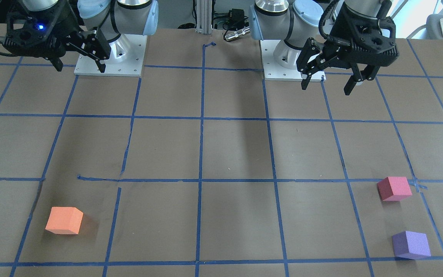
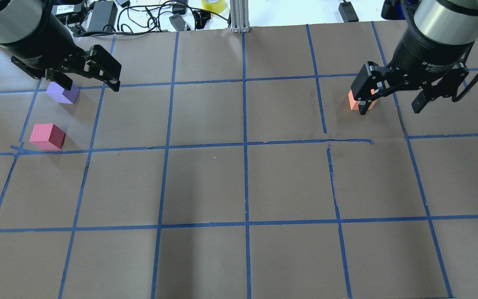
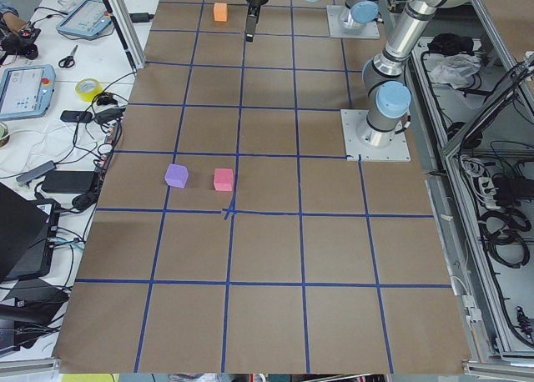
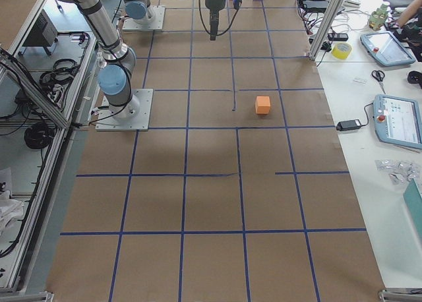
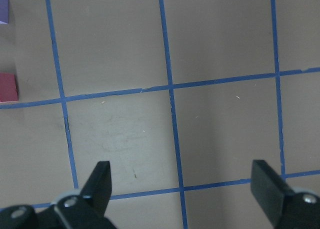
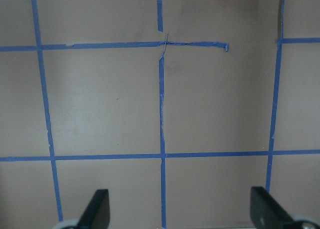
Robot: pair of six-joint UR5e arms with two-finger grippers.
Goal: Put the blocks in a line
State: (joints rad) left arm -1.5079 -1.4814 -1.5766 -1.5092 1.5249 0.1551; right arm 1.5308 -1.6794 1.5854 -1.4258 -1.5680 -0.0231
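Note:
The orange block (image 1: 64, 220) sits alone on the table on my right side, partly behind my right gripper in the overhead view (image 2: 371, 104). The pinkish-red block (image 1: 394, 188) and the purple block (image 1: 411, 244) sit close together, apart, on my left side; in the overhead view they are the red (image 2: 47, 136) and the purple (image 2: 62, 93). My left gripper (image 1: 329, 80) is open and empty, raised above the table; its wrist view shows the red block (image 5: 7, 87) at the left edge. My right gripper (image 1: 79, 65) is open, empty and raised.
Brown paper with a blue tape grid (image 2: 245, 143) covers the table. The two arm bases (image 1: 110, 54) stand at the robot's edge. Cables, chargers and a tape roll (image 2: 213, 5) lie beyond the far edge. Tablets and tools lie on side benches (image 4: 395, 117).

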